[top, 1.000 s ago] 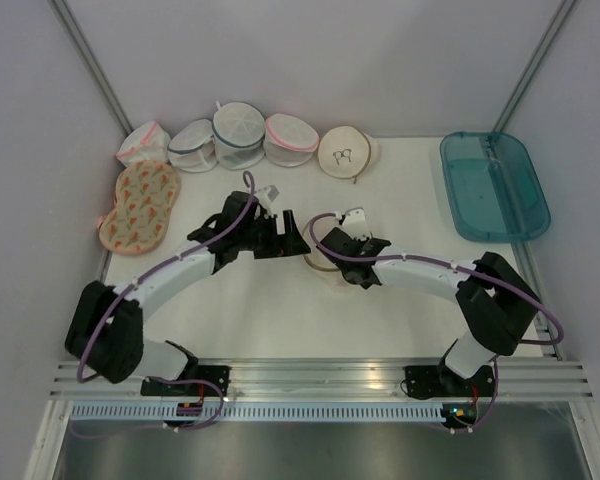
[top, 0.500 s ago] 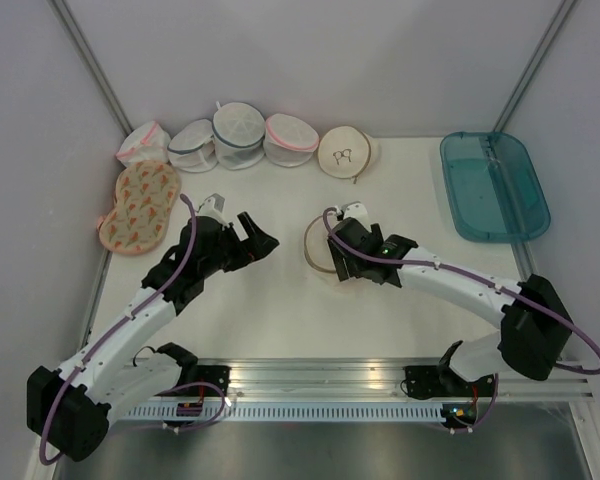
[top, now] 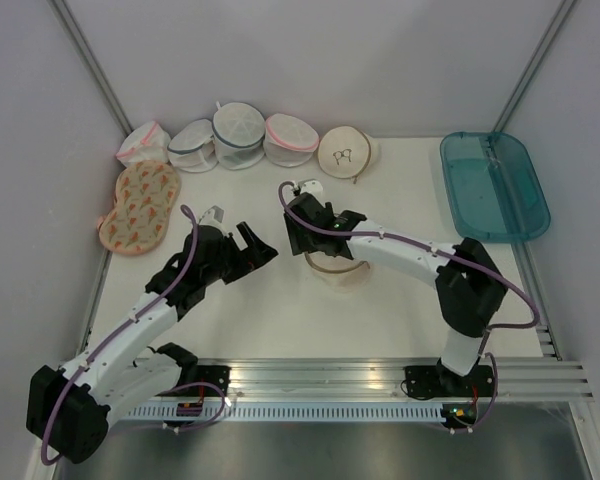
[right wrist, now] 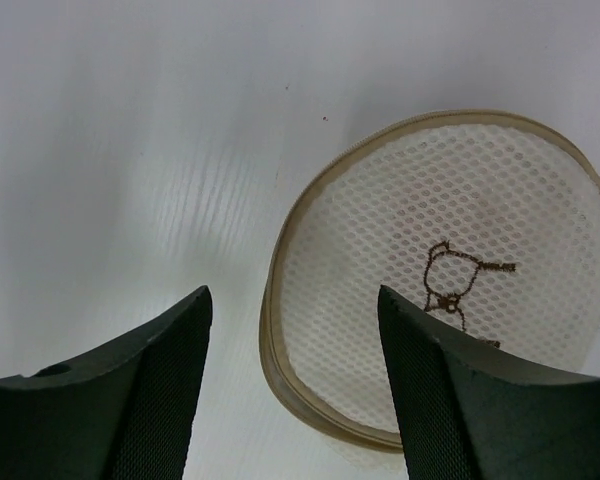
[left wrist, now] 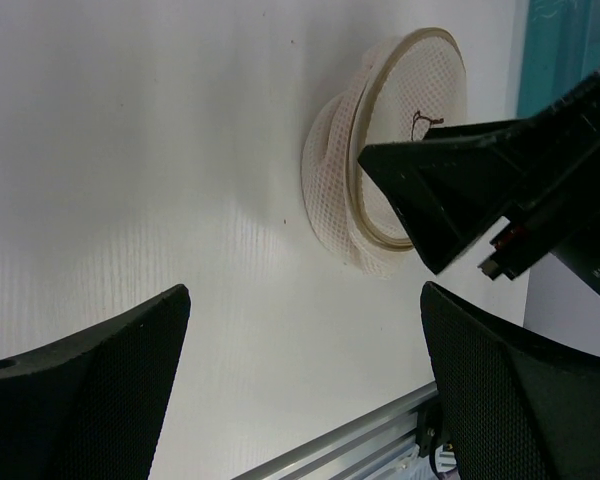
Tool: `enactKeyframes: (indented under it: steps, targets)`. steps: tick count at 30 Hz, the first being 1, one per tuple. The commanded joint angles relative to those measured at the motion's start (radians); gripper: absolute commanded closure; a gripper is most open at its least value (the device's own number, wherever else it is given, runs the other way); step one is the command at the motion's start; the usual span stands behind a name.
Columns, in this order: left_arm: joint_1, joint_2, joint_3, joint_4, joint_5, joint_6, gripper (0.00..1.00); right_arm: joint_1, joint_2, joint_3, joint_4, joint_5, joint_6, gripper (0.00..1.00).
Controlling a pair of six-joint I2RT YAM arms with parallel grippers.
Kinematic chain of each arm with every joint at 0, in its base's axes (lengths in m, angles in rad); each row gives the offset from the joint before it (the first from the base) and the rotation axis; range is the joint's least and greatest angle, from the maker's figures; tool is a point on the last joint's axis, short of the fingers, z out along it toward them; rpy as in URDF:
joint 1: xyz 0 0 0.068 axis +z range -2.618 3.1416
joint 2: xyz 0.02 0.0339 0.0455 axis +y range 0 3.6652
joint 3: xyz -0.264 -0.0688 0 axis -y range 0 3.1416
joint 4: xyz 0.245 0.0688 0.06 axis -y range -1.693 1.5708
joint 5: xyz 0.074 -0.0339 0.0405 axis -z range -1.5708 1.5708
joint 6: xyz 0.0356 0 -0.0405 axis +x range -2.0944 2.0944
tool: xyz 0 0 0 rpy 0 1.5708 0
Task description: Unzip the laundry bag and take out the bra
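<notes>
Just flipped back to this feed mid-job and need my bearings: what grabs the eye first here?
The cream laundry bag sits mid-table, looking closed around its tan rim, with the right gripper open over it and the left gripper open to its left, neither gripping it. Along the back edge runs a row of mesh bags, with a teal tray at the far right corner.

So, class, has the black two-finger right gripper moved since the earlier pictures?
Yes. In the top view, the right gripper moved left, away from the teal plastic tray.
</notes>
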Motion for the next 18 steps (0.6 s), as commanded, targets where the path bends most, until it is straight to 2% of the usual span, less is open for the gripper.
enactKeyframes:
  steps: [1, 6, 11, 18]
  targets:
    - [0.002, -0.049, -0.026, 0.032, 0.010, -0.045, 0.01, 0.018, 0.053, 0.100, -0.017, 0.118, 0.063, 0.29]
    - [0.002, -0.075, -0.035, 0.032, 0.004, -0.042, 0.01, 0.032, 0.151, 0.179, -0.060, 0.213, 0.109, 0.35]
    - [0.004, -0.069, -0.035, 0.030, 0.009, -0.041, 0.00, 0.036, 0.194, 0.201, -0.120, 0.307, 0.136, 0.52]
    - [0.005, -0.067, -0.036, 0.030, 0.012, -0.039, 0.01, 0.038, 0.208, 0.201, -0.133, 0.322, 0.141, 0.58]
